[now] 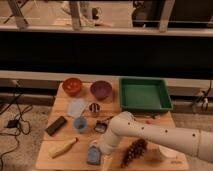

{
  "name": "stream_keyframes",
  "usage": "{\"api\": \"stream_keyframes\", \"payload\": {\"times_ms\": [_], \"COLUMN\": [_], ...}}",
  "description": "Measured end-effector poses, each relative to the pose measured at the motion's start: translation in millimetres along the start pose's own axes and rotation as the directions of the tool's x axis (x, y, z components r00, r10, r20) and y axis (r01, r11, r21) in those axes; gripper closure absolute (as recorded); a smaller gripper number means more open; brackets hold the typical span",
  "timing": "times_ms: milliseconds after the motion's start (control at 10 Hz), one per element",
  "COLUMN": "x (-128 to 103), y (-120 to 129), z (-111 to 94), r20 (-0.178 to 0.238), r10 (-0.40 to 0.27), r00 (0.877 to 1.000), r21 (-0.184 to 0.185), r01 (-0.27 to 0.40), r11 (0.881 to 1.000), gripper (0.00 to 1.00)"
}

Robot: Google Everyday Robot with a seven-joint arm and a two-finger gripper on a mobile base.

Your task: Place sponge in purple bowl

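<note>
Camera view: the sponge (93, 157) is seen at the tabletop (75, 160) front edge with the gripper (101, 150) lowered onto it, its hold cannot be told, the purple bowl (101, 89) is well apart at the back, and placing is judged not yet done.

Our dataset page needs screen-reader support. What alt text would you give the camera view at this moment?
A white robot arm reaches from the right across a wooden table, its gripper down at the blue-grey sponge near the front edge. The purple bowl stands at the back, between a red bowl and a green tray.
</note>
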Motion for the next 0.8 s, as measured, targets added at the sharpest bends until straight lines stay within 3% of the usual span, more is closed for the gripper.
{"api": "stream_keyframes", "payload": {"times_ms": [400, 700, 800], "x": [0.6, 0.6, 0.5], "y": [0.9, 0.8, 0.8], "z": [-0.2, -0.2, -0.2], "r20": [-0.002, -0.002, -0.002], "r10": [0.001, 0.001, 0.000], "r00": [1.000, 1.000, 1.000], "r21": [-0.004, -0.004, -0.004], "r01": [-0.001, -0.001, 0.000], "r11": [1.000, 1.000, 1.000], "gripper": [0.22, 0.33, 0.44]}}
